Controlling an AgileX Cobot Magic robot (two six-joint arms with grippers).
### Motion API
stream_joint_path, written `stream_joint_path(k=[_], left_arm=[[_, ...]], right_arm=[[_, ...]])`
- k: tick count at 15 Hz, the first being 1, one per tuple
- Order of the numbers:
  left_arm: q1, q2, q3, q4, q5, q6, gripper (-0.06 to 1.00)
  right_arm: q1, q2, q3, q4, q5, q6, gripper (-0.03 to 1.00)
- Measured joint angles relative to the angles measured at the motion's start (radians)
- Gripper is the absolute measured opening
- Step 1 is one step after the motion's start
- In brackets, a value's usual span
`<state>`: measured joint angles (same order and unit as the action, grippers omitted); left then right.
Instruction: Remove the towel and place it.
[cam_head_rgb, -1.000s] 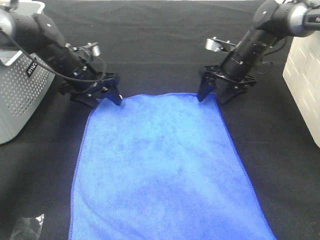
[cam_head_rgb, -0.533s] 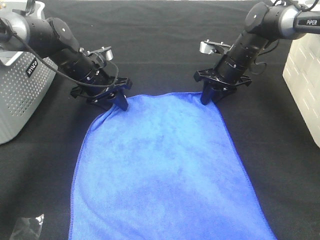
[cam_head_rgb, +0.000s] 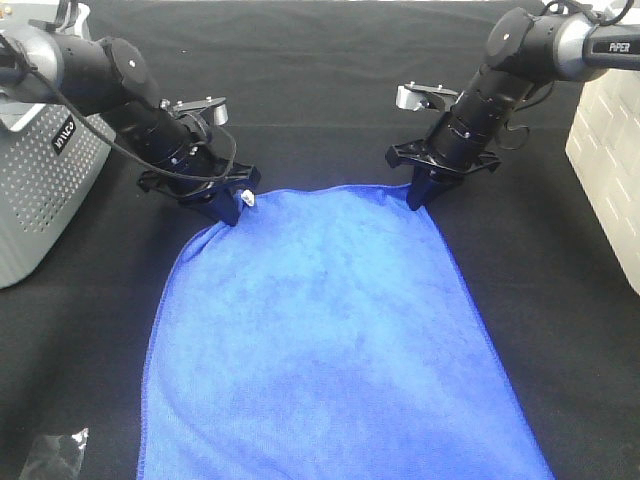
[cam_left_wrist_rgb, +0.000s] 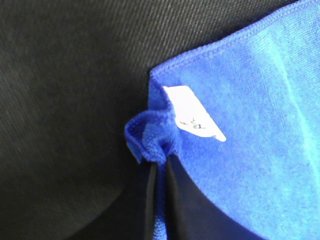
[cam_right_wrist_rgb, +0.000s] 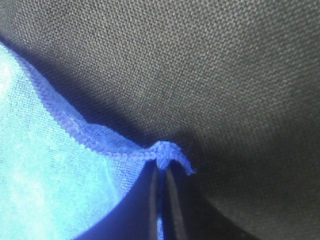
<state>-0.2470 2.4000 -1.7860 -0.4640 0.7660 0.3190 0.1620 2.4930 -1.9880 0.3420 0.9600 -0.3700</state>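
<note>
The bright blue towel (cam_head_rgb: 330, 340) lies spread on the black table, reaching from the front edge of the view to the two grippers. My left gripper (cam_head_rgb: 228, 207) is shut on its far left corner, where the small white tag (cam_head_rgb: 245, 199) shows. In the left wrist view the hem (cam_left_wrist_rgb: 145, 142) is bunched between the shut jaws beside the tag (cam_left_wrist_rgb: 195, 120). My right gripper (cam_head_rgb: 418, 197) is shut on the far right corner. In the right wrist view the hem (cam_right_wrist_rgb: 167, 152) is pinched between the jaws.
The grey perforated basket (cam_head_rgb: 40, 190) stands at the left edge, close to the left arm. A white container (cam_head_rgb: 610, 140) stands at the right edge. A small clear wrapper (cam_head_rgb: 55, 452) lies at the front left. Black cloth covers the table (cam_head_rgb: 320, 90).
Both grippers have shut on the towel's far corners. The far edge is narrower, and the white tag now shows at the left corner.
</note>
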Motion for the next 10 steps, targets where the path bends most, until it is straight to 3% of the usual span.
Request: stream_joint_path(k=[3, 10], left_arm=[[-0.002, 0.000, -0.107, 0.052, 0.003, 0.000, 0.02], [-0.002, 0.000, -0.311, 0.056, -0.037, 0.038, 0.02]], right_arm=[[0.007, -0.047, -0.003, -0.078, -0.087, 0.010, 0.00], [0.007, -0.115, -0.069, -0.132, -0.252, 0.022, 0.00]])
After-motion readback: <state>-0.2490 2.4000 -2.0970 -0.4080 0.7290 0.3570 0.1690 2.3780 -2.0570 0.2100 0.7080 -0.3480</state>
